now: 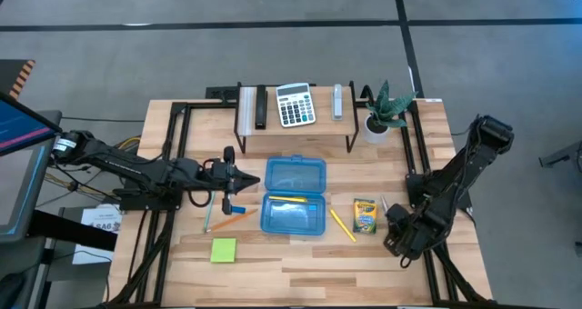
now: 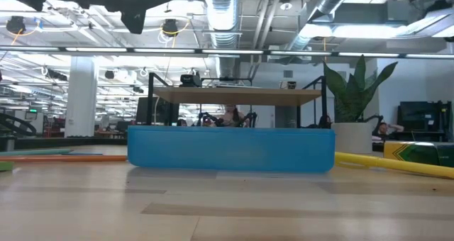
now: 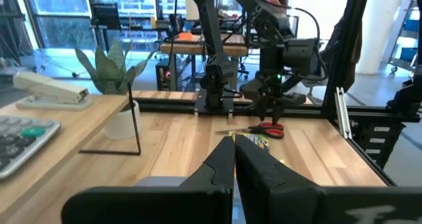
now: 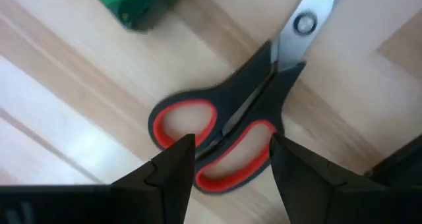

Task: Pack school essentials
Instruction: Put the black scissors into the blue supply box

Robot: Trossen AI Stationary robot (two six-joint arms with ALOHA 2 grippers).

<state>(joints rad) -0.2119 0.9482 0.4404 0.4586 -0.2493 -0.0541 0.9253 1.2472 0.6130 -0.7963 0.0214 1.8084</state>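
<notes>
Right gripper (image 4: 227, 161): I have it low over the right side of the worktop (image 1: 300, 264), fingers parted and straddling the scissors (image 4: 231, 135); I can't tell from my wrist view whether they touch the handles, and nothing is lifted.
Scissors: lying flat on the wood, red-lined handles between my fingers, blades pointing away, just beside the crayon box (image 1: 364, 215).
Left gripper (image 1: 244, 180): fingers pressed together, empty, raised near the left edge of the blue case (image 1: 294, 195).
Blue case: open at the middle of the worktop, a yellow pencil inside the near half.
Loose pencils: one yellow pencil (image 1: 342, 224) between case and crayon box; an orange and a green one left of the case.
Eraser (image 1: 236, 209): blue, beside those pencils.
Sticky-note pad (image 1: 224, 250): lime, near the front left.
</notes>
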